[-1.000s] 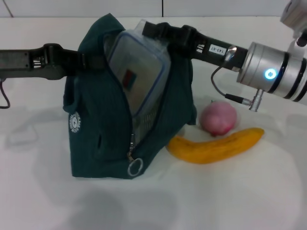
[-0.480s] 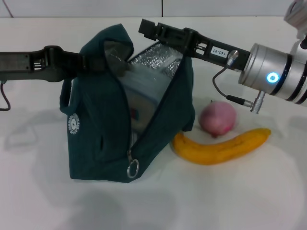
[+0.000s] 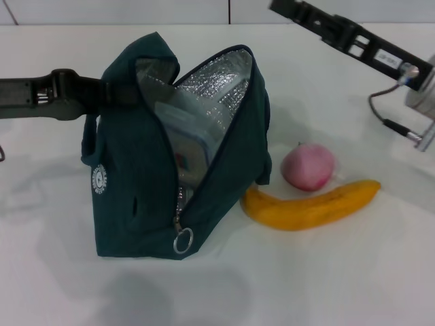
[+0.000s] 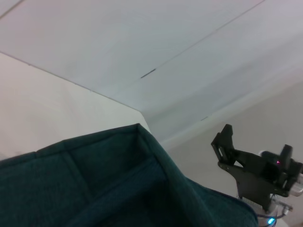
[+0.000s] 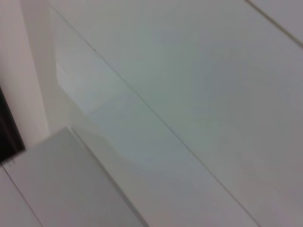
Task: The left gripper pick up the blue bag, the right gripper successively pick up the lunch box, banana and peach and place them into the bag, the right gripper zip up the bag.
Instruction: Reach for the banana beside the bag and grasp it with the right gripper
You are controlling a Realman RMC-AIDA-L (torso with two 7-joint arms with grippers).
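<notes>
The blue bag (image 3: 136, 197) stands open on the white table (image 3: 319, 272), its foil lining showing. The lunch box (image 3: 189, 146) sits upright inside it, red label visible. My left gripper (image 3: 115, 93) is shut on the bag's fabric at its upper left edge and holds the mouth open. My right gripper (image 3: 282, 8) is open and empty, raised high behind and to the right of the bag. The peach (image 3: 308, 166) and the banana (image 3: 312, 204) lie on the table right of the bag, close together. The left wrist view shows the bag's fabric (image 4: 94, 189) and the right gripper (image 4: 251, 163) beyond.
The bag's zipper is undone and its ring pull (image 3: 181, 241) hangs at the front lower corner. A white wall (image 3: 136, 10) runs behind the table. The right wrist view shows only pale wall panels (image 5: 189, 94).
The right gripper let go of the lunch box inside the bag, then pulled up and back to the right. The lunch box sank deeper into the bag. The left arm held still.
</notes>
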